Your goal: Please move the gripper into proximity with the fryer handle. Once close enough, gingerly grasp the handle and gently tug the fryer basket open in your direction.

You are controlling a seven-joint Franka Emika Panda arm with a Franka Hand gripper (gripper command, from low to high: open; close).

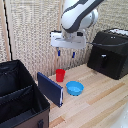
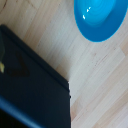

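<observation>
White-grey robot hand (image 1: pixel 66 52) with two blue-tipped fingers hangs released, fingers apart, above the pale wooden tabletop (image 1: pixel 95 102). The boxy matte-black fryer basket (image 1: pixel 108 55) stands at 3 o'clock from the hand, well apart; its stubby black fryer handle (image 1: pixel 103 61) juts from the front face. At 6 o'clock below the hand: red cup (image 1: pixel 60 75), round blue bowl (image 1: pixel 74 88) (image 2: pixel 100 19).

On the worktop (image 1: pixel 100 102) stand one black air fryer (image 1: pixel 108 52) with one handle (image 1: pixel 103 61), one red cup (image 1: pixel 60 75), one blue bowl (image 1: pixel 74 88), one dark blue flat case (image 1: pixel 49 89) standing on edge, and one large black fabric case (image 1: pixel 20 97). One robot arm (image 1: pixel 77 17) carries one hand (image 1: pixel 66 52) with two blue-tipped fingers (image 1: pixel 59 52).
</observation>
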